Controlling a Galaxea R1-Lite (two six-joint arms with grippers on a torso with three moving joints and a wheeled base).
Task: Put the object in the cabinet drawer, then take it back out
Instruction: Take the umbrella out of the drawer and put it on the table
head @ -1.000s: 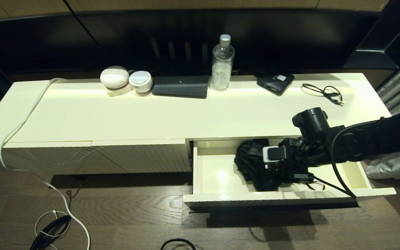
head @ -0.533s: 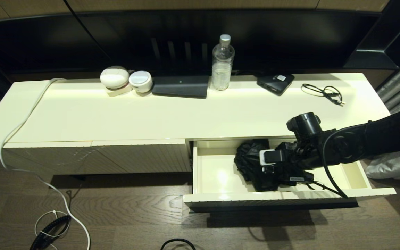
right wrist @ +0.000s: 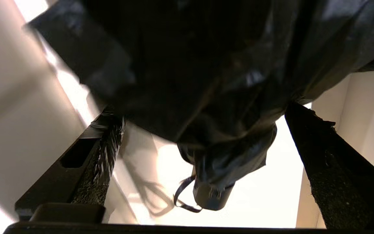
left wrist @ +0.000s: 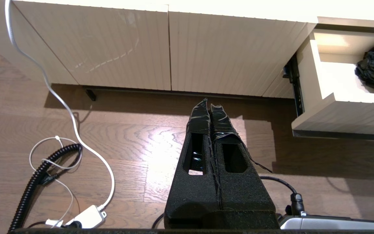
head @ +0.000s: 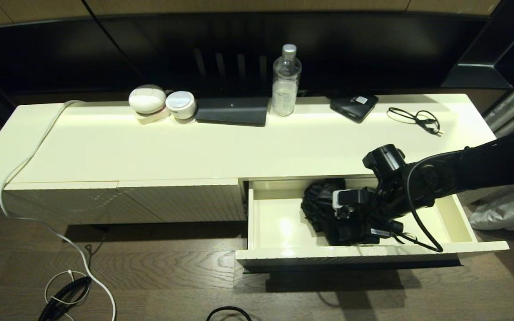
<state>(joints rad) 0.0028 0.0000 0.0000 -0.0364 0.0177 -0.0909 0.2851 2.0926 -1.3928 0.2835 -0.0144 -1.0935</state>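
The cabinet drawer (head: 279, 229) stands pulled out at the cabinet's right end, and its ribbed front (left wrist: 336, 110) also shows in the left wrist view. The black folding umbrella (head: 321, 203) lies inside it. My right gripper (right wrist: 200, 110) is down in the drawer, open, with one finger on each side of the umbrella's glossy folds (right wrist: 206, 65). The short handle (right wrist: 211, 196) and thin strap (right wrist: 182, 195) point back toward my wrist. My left gripper (left wrist: 210, 104) is shut and empty, parked low over the wooden floor in front of the cabinet.
On the cabinet top stand a clear bottle (head: 286, 82), a flat black box with a white label (head: 354, 107), a black cable loop (head: 415, 118), two white round devices (head: 147, 99) and a dark flat unit (head: 232, 111). A white cable (head: 29, 156) trails to the floor.
My right arm has moved only slightly, keeping the open gripper over the umbrella. The umbrella and drawer have not shifted.
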